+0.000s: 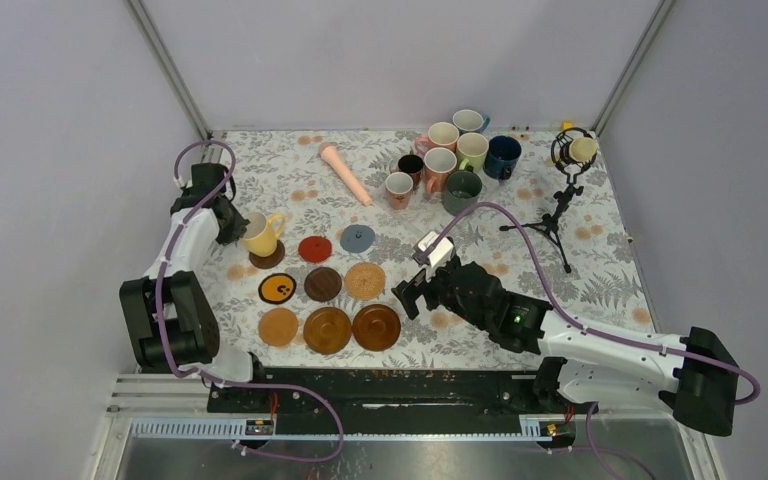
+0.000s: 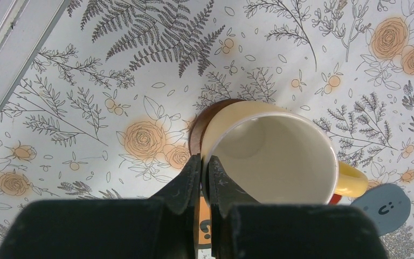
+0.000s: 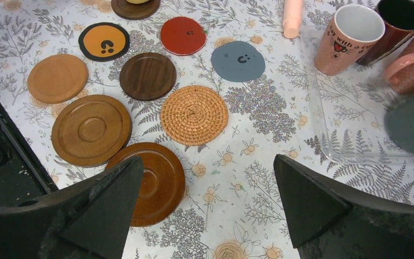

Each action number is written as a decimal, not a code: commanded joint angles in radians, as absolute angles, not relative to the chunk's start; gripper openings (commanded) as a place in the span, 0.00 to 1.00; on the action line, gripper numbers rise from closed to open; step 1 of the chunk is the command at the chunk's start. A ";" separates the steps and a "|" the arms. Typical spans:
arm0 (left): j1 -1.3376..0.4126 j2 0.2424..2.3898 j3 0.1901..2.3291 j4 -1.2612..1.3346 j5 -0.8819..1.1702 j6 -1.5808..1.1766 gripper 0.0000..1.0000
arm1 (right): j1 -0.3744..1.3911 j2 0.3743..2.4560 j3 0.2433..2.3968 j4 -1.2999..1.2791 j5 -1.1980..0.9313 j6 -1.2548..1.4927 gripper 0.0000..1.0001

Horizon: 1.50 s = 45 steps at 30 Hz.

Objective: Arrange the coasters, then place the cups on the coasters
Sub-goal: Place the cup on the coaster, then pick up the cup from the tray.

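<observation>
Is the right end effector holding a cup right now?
No, the right end effector is wide open with nothing between its jaws, and only a brown wooden coaster lies beside one finger.

Mug [image 1: 260,234] on coaster [image 1: 267,257], left; coaster grid [image 1: 323,284] just right; mug cluster [image 1: 440,165] behind; microphone [image 1: 580,150] far right.

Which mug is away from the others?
The yellow mug, at the left over a coaster, rim pinched by the left gripper; the other mugs cluster at the far side.
</observation>
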State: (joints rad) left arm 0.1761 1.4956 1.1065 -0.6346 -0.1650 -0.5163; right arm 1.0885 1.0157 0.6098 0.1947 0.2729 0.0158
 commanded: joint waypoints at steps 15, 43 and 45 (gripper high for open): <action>0.164 1.428 1.054 -0.586 -0.172 -0.530 0.00 | 1.093 0.985 0.600 0.252 0.302 -0.021 1.00; 0.028 0.908 0.992 -0.663 0.092 -0.486 0.99 | 0.650 1.365 1.057 -0.162 0.315 0.139 0.61; 0.009 0.860 0.936 -0.642 0.111 -0.487 0.99 | 0.584 1.445 1.116 -0.188 0.337 0.223 0.60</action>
State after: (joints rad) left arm 0.0425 0.9237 1.0245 -0.6792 0.0456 -0.5053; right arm 0.6827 1.3392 1.0119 -0.1165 0.3248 0.1261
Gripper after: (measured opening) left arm 0.985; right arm 0.612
